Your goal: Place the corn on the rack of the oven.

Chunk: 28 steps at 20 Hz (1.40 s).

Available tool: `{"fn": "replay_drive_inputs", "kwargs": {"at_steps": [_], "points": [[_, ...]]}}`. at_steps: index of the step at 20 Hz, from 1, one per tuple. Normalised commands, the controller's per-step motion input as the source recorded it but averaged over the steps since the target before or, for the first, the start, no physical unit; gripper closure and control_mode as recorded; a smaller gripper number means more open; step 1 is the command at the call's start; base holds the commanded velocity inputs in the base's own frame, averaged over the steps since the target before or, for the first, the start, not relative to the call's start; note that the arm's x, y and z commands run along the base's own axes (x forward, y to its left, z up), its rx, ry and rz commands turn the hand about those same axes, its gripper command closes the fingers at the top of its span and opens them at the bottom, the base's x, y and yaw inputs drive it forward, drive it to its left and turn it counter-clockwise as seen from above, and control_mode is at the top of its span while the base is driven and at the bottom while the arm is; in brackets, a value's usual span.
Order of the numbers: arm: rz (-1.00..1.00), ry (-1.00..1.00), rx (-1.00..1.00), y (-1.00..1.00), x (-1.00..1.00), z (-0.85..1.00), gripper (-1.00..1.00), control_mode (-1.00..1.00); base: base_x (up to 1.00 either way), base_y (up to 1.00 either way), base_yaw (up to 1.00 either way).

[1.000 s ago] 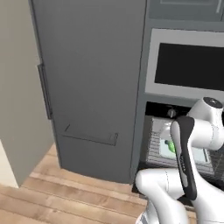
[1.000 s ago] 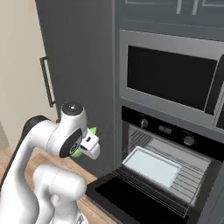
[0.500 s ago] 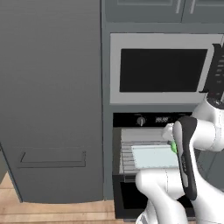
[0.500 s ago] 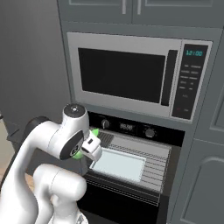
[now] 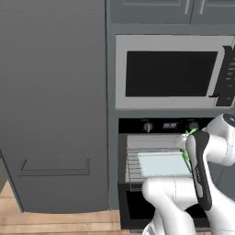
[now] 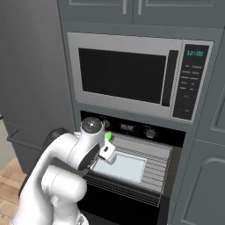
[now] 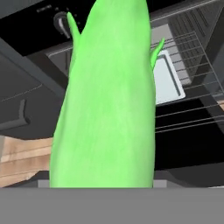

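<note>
The bright green corn point(image 7: 107, 96) stands upright close before the hand camera and hides the fingertips. My gripper point(image 6: 107, 147) is shut on the corn point(image 6: 108, 137), holding it just in front of the open black oven point(image 6: 132, 127), level with its upper left opening. The grey wire rack point(image 6: 156, 169) spans the cavity, and its bars point(image 7: 192, 48) show behind the corn. In the left base view the corn point(image 5: 189, 133) peeks out beside my forearm, to the right of the rack point(image 5: 132, 161).
A pale light-blue tray point(image 6: 121, 167) lies on the rack's middle, also visible as tray point(image 5: 163, 164) and tray point(image 7: 168, 81). The oven door point(image 7: 188, 148) hangs down, open. A silver-framed microwave point(image 6: 127, 74) sits above. Tall grey cabinet fronts point(image 5: 55, 101) stand to the left.
The whole scene has slid as the base drove sideways, bringing the oven and microwave in front of me. The arm still holds the corn and has moved forward toward the oven.
</note>
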Motion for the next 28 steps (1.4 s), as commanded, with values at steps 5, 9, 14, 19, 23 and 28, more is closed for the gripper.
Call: {"fn": "replay_drive_inputs", "kwargs": {"at_steps": [5,9,14,19,23,28], "points": [[0.03,-0.17,0.02,-1.00,0.80,-0.90,1.00,-1.00,0.00,0.00,0.00],[0.03,-0.04,0.00,-1.00,0.73,-0.87,1.00,-1.00,0.00,0.00,0.00],[0.02,0.00,0.00,-0.59,0.22,-0.77,1.00,-1.00,0.00,0.00,0.00],[0.02,0.04,0.00,-0.31,0.40,-0.53,1.00,-1.00,0.00,0.00,0.00],[0.18,0.00,0.02,-0.22,0.23,-0.11,1.00,-1.00,0.00,0.00,0.00],[0.10,0.01,0.02,0.00,0.26,-0.09,1.00,-1.00,0.00,0.00,0.00]]}}
